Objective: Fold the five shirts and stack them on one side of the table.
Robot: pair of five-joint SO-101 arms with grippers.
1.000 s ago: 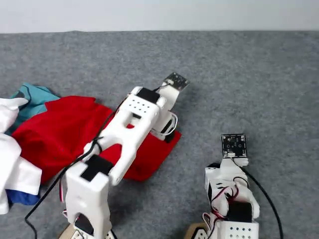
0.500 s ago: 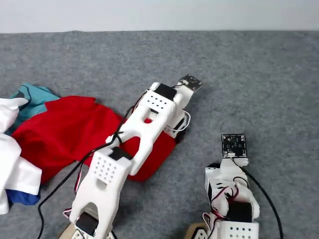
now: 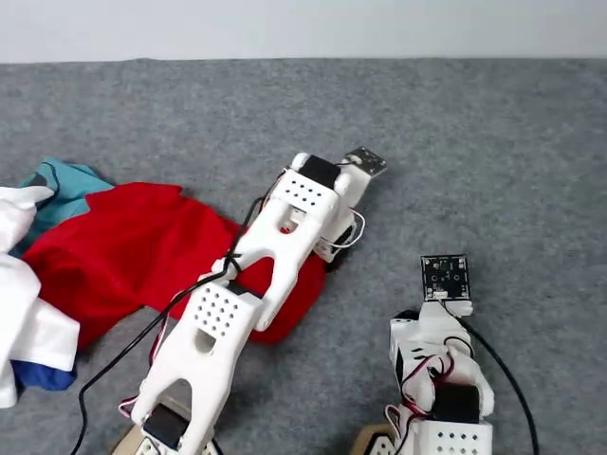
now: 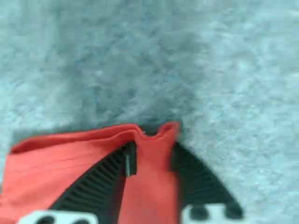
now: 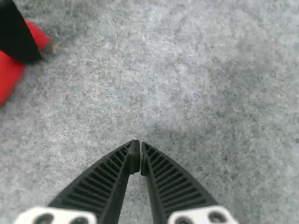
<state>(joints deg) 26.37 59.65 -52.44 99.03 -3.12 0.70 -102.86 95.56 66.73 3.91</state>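
Two more lie bunched well away from the left jaws, past the red shirt [image 3: 123, 251]: a white shirt [image 3: 19, 313] and a teal shirt [image 3: 66, 185]. The left jaws are still closing on the red shirt's edge. The right jaws are closed on nothing, just above the grey desk [image 3: 455, 123].

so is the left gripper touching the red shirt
Touching: left wrist view shows the left gripper closing on the red shirt, cloth between its fingers.
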